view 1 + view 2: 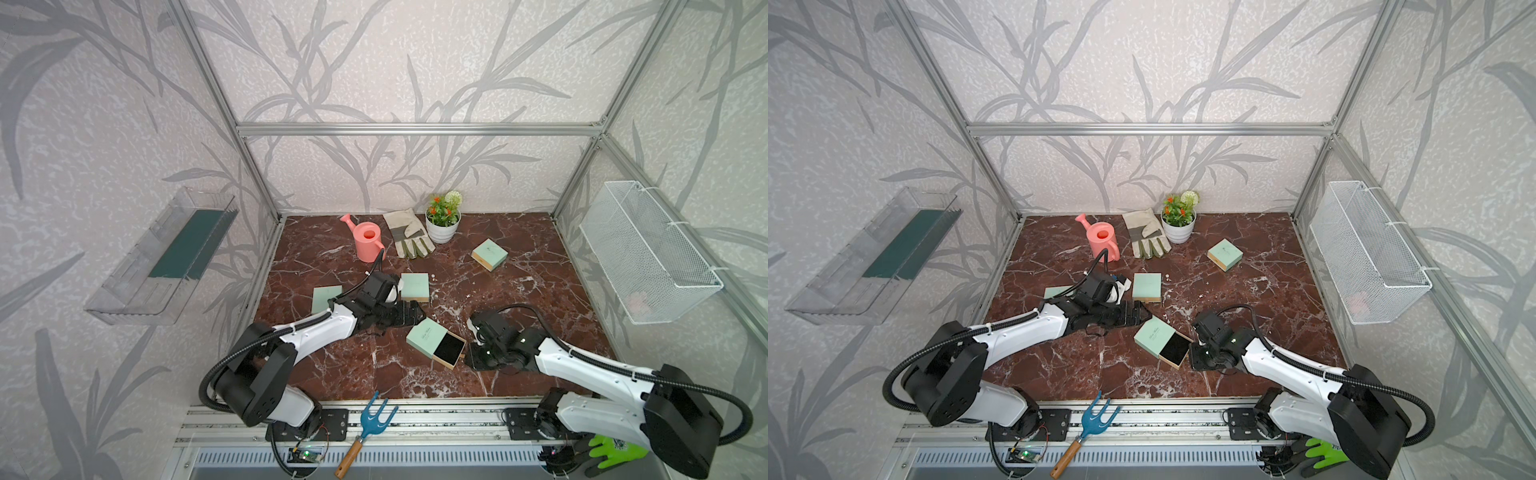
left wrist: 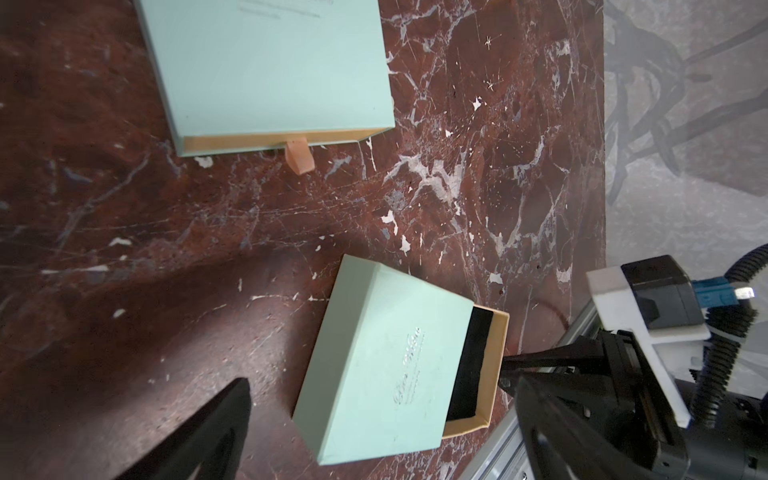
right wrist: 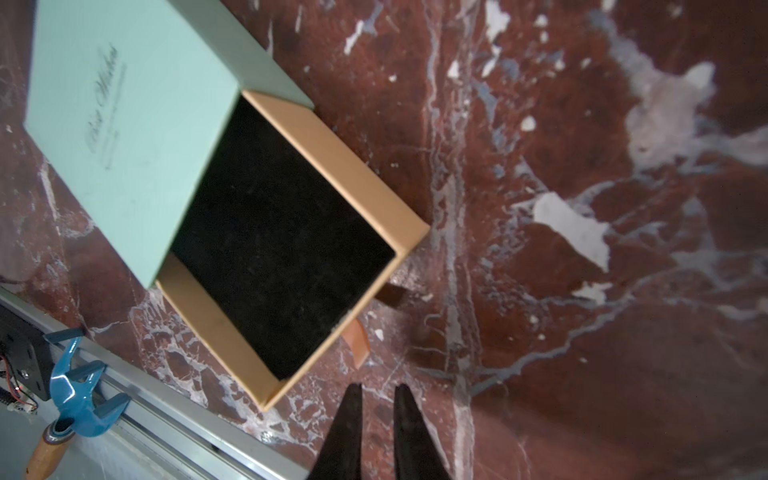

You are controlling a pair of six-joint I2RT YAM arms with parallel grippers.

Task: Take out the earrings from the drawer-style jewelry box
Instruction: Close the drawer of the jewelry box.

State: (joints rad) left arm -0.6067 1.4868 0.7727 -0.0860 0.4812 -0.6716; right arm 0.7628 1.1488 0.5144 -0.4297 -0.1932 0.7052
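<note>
Box state: drawer (image 3: 282, 257) pulled out of the jewelry box sleeve (image 3: 124, 124), open end facing the right gripper (image 3: 377, 388), the nearer one. Its jaws are nearly closed, with a slim gap, empty, just beside the pull tab (image 3: 359, 343). At the sleeve's far corner, the left gripper (image 1: 413, 313) has jaws wide, empty. No earrings discernible on the black lining (image 3: 249, 199).

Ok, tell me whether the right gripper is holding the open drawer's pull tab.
No: in the right wrist view the pull tab lies clear of the right gripper, whose fingertips stand slightly apart with nothing between them.

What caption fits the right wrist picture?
Jewelry box drawer pulled open, black lining bare; right gripper close by over marble table.
</note>
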